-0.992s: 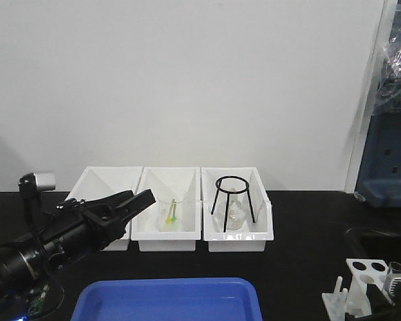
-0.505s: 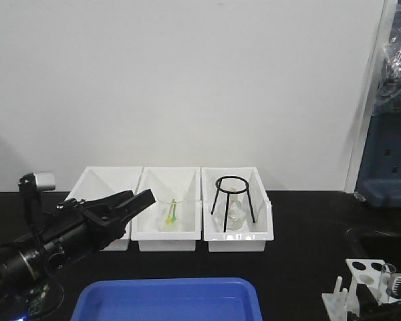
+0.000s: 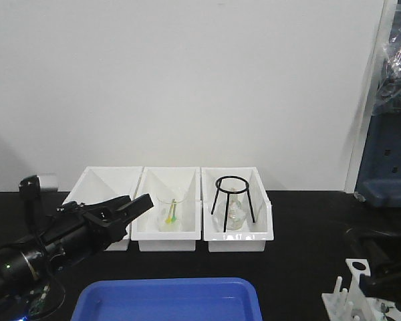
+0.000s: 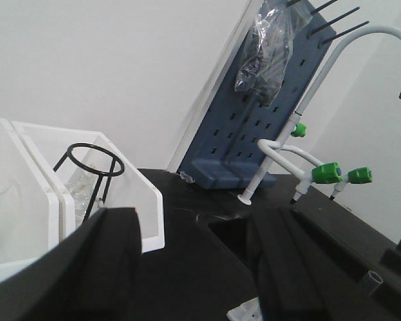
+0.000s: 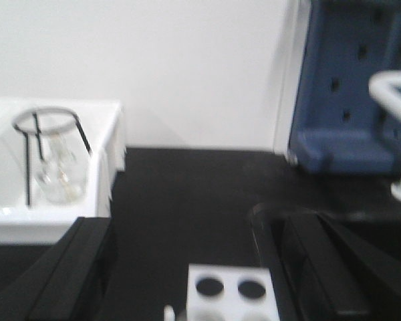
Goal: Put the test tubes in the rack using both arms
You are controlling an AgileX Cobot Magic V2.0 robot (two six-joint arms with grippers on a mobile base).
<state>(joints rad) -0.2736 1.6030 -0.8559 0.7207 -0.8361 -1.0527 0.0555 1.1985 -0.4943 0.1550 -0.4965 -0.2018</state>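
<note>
The white rack (image 3: 353, 289) stands at the table's front right corner. In the right wrist view the rack (image 5: 230, 293) lies low between the two fingers of my right gripper (image 5: 197, 267), which is open and holds nothing. From the front that gripper (image 3: 377, 262) is a dark shape just over the rack. My left gripper (image 3: 139, 200) hovers at the left before the bins. It is open and empty (image 4: 200, 267), with a corner of the rack (image 4: 244, 309) far off beyond it. No test tubes show clearly; the right wrist view is blurred.
Three white bins (image 3: 168, 234) line the back; the middle one holds a beaker (image 3: 172, 212), the right one a black tripod ring (image 3: 233, 200) over a flask. A blue tray (image 3: 170, 299) sits at the front. A sink (image 4: 234, 234), tap (image 4: 334, 60) and blue pegboard (image 3: 394, 160) are right.
My right gripper has come up over the rack, covering the tube that showed at the rack's right side. The left arm has dipped slightly.
</note>
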